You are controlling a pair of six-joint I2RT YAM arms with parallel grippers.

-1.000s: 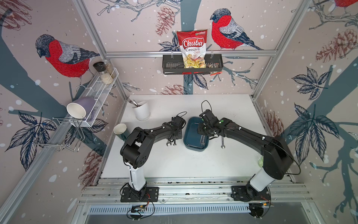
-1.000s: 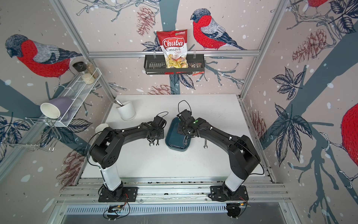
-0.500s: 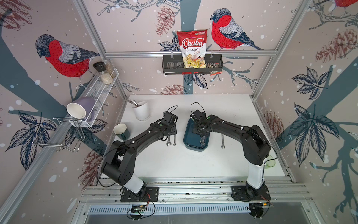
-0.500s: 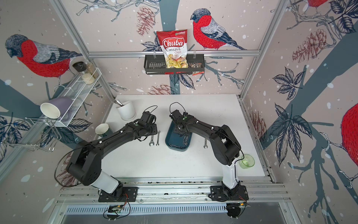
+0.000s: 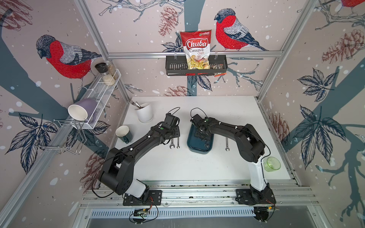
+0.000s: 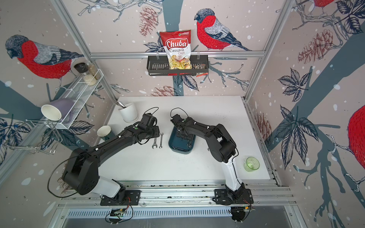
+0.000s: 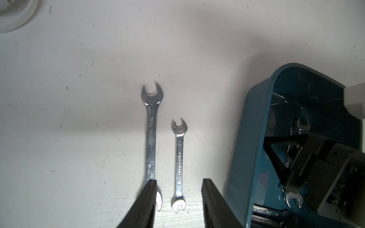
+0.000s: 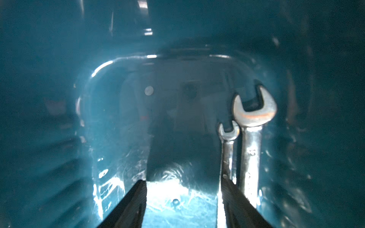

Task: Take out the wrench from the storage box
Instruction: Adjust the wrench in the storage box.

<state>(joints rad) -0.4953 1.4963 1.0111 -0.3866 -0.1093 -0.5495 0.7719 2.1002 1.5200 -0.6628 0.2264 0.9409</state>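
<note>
The teal storage box (image 5: 197,150) (image 6: 180,148) lies mid-table. My right gripper (image 8: 183,181) (image 5: 200,132) is low inside it, open, with nothing between the fingers. Two wrenches lie in the box just outside one finger: a large one (image 8: 250,142) and a small one (image 8: 227,152). Left of the box, a long wrench (image 7: 151,130) (image 5: 172,143) and a short wrench (image 7: 179,158) (image 5: 178,142) lie side by side on the table. My left gripper (image 7: 178,181) (image 5: 174,132) hangs open above them. The short one lies free below its fingers. Its box-side wall (image 7: 254,138) shows beside it.
Another wrench (image 5: 227,144) lies right of the box. A white pot (image 5: 145,113) and a teal cup (image 5: 123,134) stand at the left, a green glass (image 5: 272,163) at the front right. A black wall shelf (image 5: 175,67) holds a chips bag.
Both grippers have opened wider. The left arm has lifted its gripper higher over the two table wrenches. The right gripper has moved down, deeper into the box.
</note>
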